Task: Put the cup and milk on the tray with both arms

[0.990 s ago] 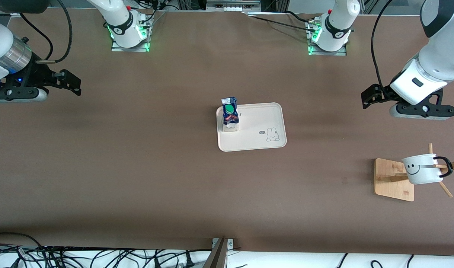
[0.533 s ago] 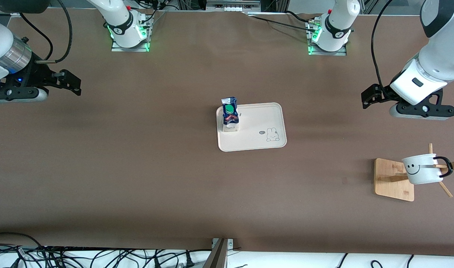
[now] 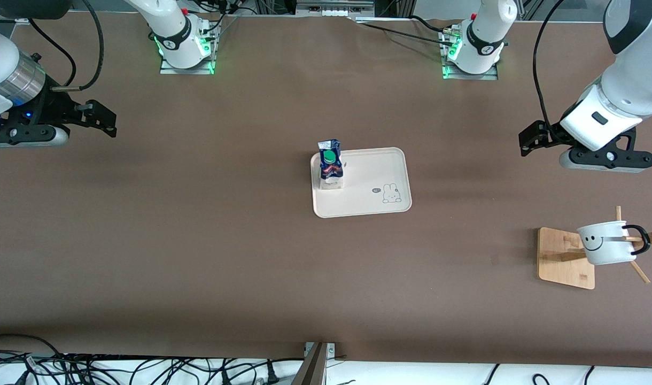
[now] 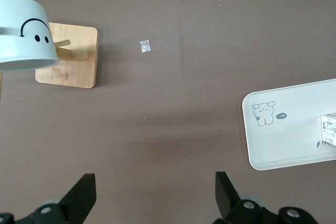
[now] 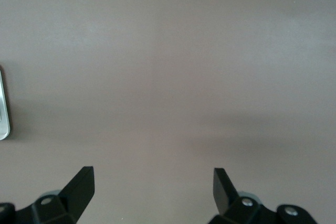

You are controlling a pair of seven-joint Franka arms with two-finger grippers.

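The milk stands upright on the cream tray, at the tray's end toward the right arm; its edge shows in the left wrist view. The cup hangs tilted on a wooden rack near the left arm's end of the table, and shows in the left wrist view. My left gripper is open and empty in the air, between the tray and the rack's end; its jaws stand wide apart. My right gripper is open and empty over bare table at the right arm's end.
The rack's wooden base lies flat with pegs sticking out. A small scrap lies on the brown table beside the base. The tray's rim shows in the right wrist view. Cables run along the table edge nearest the front camera.
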